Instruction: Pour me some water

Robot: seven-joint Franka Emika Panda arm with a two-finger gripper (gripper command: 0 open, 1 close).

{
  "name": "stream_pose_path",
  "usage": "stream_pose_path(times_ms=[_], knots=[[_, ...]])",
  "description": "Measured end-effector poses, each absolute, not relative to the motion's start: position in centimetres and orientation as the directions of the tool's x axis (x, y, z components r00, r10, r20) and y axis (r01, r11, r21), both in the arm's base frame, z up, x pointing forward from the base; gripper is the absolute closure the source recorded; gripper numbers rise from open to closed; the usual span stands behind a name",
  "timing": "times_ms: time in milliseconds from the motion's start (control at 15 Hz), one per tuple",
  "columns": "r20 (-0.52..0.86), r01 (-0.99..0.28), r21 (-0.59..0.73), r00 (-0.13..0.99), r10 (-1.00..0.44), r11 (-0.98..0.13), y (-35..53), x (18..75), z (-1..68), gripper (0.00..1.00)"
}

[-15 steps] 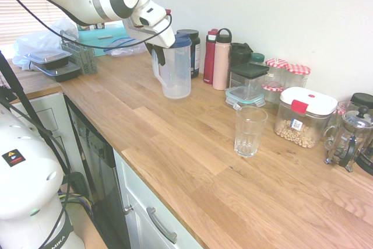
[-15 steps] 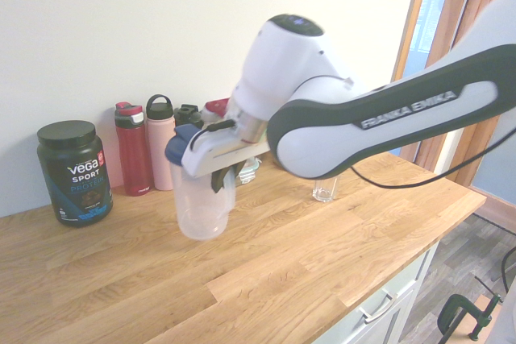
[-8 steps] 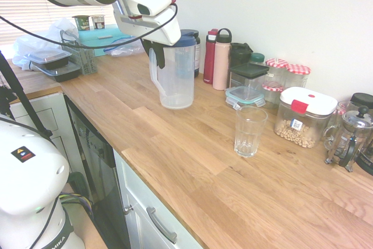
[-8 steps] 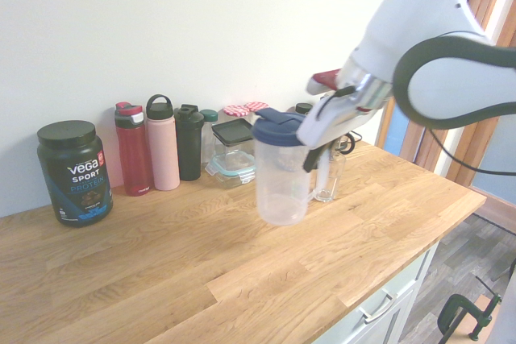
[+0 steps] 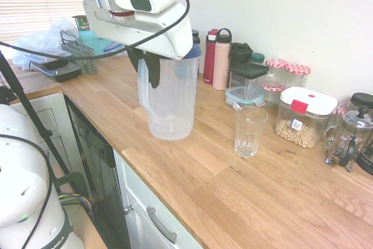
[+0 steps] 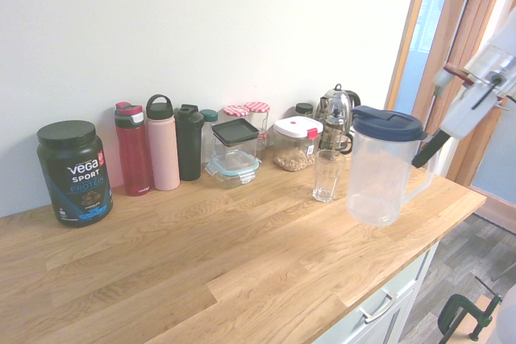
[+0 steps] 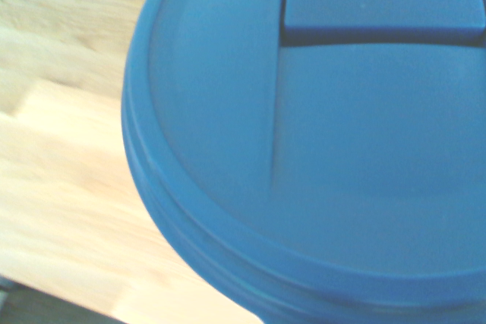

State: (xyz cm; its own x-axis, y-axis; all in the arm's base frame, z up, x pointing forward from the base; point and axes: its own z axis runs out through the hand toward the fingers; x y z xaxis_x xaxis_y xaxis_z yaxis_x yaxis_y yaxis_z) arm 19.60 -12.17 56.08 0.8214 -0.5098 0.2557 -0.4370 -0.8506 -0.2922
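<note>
Gripper (image 5: 152,65) jaws clamped on pitcher (image 5: 170,97) handle, pitcher upright, apparently lifted above tabletop (image 5: 192,161), near glass (image 5: 249,130); blue lid (image 7: 319,134) on.

Opposite wide counter (image 5: 192,161) views; wrist close above lid (image 7: 319,149).

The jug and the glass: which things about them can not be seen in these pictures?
- Pincer grip on the jug handle: covered by the arm in the first exterior view, cut by the frame edge in the second.
- Water level: jug wall too cloudy.
- Drinking glass: absent from the wrist view, which the blue lid fills.
</note>
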Motion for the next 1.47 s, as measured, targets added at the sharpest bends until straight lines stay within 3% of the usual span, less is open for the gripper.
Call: stream_pose_path(times_ms=[267, 600, 1000, 1467], knots=[[0.249, -0.351, -0.284, 0.872, -0.422, -0.892, -21.8, 21.4, 53.6, 1.00], [0.200, -0.182, -0.170, 0.956, -0.214, -0.969, -29.3, 28.3, 54.8, 1.00], [0.069, -0.044, 0.131, 0.997, -0.036, -0.990, -26.7, 39.4, 55.8, 1.00], [-0.052, 0.042, 0.385, 0.998, 0.024, -0.922, -20.2, 44.5, 55.9, 1.00]])
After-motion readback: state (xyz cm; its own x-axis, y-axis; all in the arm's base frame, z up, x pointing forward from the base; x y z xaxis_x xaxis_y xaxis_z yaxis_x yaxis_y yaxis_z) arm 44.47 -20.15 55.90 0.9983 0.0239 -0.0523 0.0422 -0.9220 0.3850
